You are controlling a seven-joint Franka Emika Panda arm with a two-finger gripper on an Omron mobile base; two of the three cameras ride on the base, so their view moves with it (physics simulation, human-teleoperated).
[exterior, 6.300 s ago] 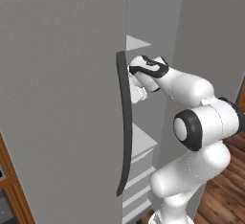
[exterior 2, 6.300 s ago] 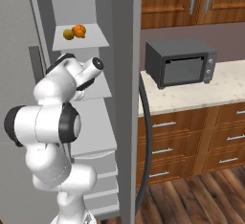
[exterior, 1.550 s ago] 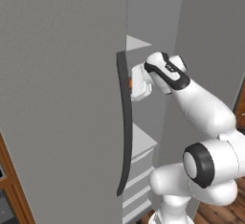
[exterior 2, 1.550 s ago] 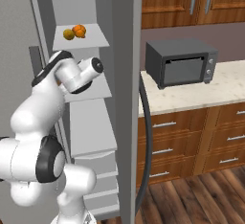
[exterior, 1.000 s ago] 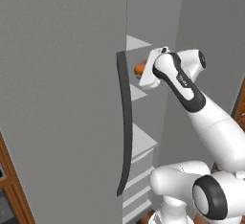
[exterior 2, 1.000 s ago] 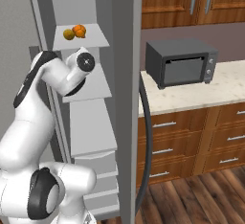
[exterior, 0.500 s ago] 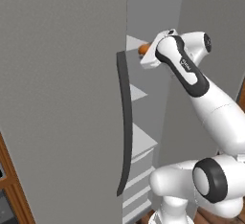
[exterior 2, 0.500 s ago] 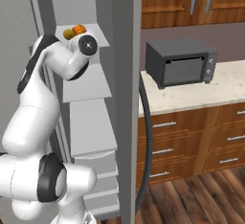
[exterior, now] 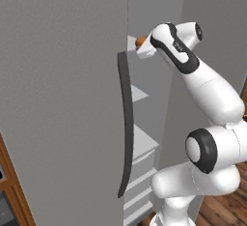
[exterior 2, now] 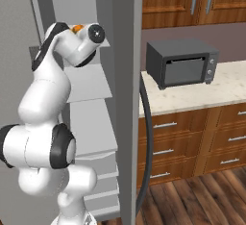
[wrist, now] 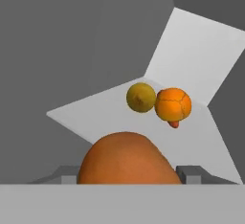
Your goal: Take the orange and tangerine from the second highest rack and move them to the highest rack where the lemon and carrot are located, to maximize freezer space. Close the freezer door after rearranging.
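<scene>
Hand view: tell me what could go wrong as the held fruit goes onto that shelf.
1. The round orange-brown fruit in the gripper lines up with the yellow lemon and the orange segmented fruit. Pushing deep may knock them rolling.
2. The pale-grey shelf plate looks flat with no lip, so a round fruit released near its front edge might roll off.

A large orange-brown round fruit (wrist: 125, 158) fills the lower centre of the hand view, close to the camera. Above it, the highest rack (wrist: 95, 117), a pale-grey plate, spreads across mid-frame carrying a yellow lemon (wrist: 140, 97) touching a segmented orange fruit (wrist: 172, 104) at centre right. The freezer door (exterior: 62, 99) stands open at right of the left base view.
</scene>
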